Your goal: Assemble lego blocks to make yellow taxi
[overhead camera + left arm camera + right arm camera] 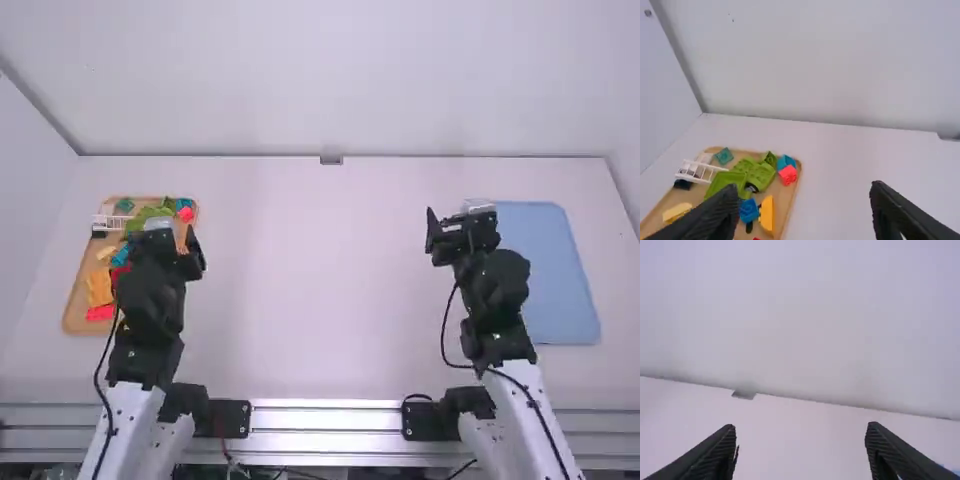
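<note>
Now my left gripper (163,236) and right gripper (462,228) are spread wide. The long white ladder piece (704,165) lies sideways on the wooden tray (74,312).

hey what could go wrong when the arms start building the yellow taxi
Blocks crowd the tray, so the left hand might knock the blue block while picking the yellow piece beside it. The tray lies near the left hand, far from the right hand, so passing a piece across might end in a drop.

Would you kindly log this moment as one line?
left gripper: open, empty, by tray | right gripper: open, empty, by blue mat | blocks: on tray | taxi: unbuilt
</note>
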Robot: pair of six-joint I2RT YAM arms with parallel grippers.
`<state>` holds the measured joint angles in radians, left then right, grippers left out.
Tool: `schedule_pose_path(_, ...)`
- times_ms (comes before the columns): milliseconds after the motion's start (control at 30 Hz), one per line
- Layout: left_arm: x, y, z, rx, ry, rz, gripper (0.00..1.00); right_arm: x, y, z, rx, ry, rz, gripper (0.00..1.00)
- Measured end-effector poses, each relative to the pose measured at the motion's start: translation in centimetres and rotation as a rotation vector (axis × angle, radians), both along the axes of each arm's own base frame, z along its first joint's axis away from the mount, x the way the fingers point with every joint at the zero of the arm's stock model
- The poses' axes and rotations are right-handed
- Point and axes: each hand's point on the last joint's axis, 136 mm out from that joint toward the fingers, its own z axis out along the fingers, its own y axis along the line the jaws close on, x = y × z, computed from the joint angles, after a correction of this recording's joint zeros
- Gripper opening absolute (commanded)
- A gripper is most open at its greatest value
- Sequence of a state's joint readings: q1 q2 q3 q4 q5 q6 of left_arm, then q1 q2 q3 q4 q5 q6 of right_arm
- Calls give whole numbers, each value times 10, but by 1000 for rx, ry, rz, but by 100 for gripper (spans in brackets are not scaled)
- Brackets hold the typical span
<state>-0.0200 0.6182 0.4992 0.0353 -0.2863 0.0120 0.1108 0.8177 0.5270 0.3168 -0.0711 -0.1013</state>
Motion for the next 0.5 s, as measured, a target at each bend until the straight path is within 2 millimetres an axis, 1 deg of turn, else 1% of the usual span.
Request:
schedule_pose_path(233, 15, 8, 13, 9, 18, 50, 86, 25, 10, 13, -42, -18, 29, 86)
schedule_pose_path(367, 17, 14, 14, 20, 62, 87, 91, 35, 16, 19, -54, -29, 44, 90)
schedule_pose_path(433, 16, 20, 14, 17, 118, 122, 93, 42, 20, 22, -60, -36, 56, 93)
schedule_pose_path(500, 15, 24, 16, 16, 145, 140, 94, 45, 21, 23, -61, -39, 60, 94)
